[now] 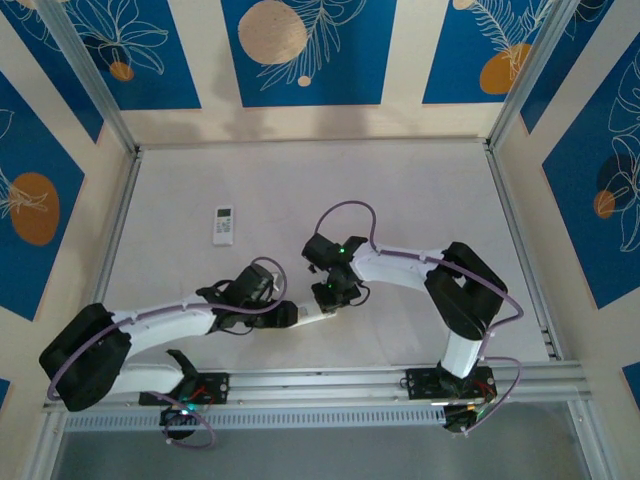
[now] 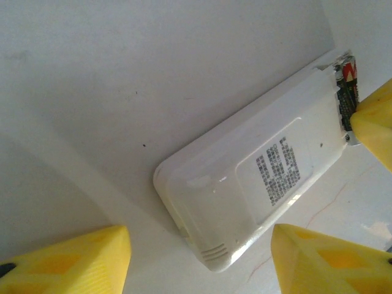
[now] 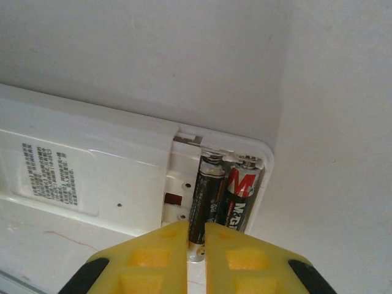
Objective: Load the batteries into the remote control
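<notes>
1. Left gripper: spread wide either side of remote end.
2. Right gripper: narrowed almost shut at one of the batteries.
3. Remote: face-down by tabletop near edge, midway.
4. Batteries: two, side by side in open compartment.

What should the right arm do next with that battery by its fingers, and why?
Probably press the right fingers down slightly to seat the black battery: its near end seems to jut past the open bay of the remote, under the nearly closed fingers, while the red-marked battery lies inside.
</notes>
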{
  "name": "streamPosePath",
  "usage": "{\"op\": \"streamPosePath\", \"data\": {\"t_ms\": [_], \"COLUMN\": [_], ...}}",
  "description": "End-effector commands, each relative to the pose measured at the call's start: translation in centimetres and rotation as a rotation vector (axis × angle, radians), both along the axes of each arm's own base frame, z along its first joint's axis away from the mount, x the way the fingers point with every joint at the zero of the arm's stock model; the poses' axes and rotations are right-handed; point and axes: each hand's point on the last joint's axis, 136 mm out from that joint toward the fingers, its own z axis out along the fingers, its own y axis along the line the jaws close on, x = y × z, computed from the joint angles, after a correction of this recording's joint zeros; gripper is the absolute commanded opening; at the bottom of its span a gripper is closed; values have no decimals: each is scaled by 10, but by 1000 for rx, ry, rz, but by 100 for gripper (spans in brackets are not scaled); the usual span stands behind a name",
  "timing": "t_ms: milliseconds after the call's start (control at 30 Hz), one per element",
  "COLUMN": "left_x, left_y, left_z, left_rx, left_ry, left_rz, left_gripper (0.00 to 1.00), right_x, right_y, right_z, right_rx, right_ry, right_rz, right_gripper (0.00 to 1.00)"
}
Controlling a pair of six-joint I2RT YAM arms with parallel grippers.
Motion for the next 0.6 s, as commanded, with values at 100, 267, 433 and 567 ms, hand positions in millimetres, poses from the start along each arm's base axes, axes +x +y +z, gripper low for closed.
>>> {"op": "streamPosePath", "data": {"t_ms": [100, 267, 433, 567], "left_x": [5, 11, 16, 25], "left_y": [6, 6, 6, 15], "left_z": [-13, -21, -13, 2], "left_rx": [84, 98, 94, 116], "left_ry": [-1, -8, -33, -97], "left_rz": [3, 22, 28, 53], "left_gripper": [51, 47, 46, 51], "right_x": [4, 6, 9, 17], "right_y": [-5, 7, 22, 22], "right_z": [-21, -30, 5, 50], "right_rx": [-120, -108, -11, 66], "right_ry": [-96, -214, -263, -315], "right_rz": [45, 86, 63, -1], "right_gripper": [11, 9, 9, 14]}}
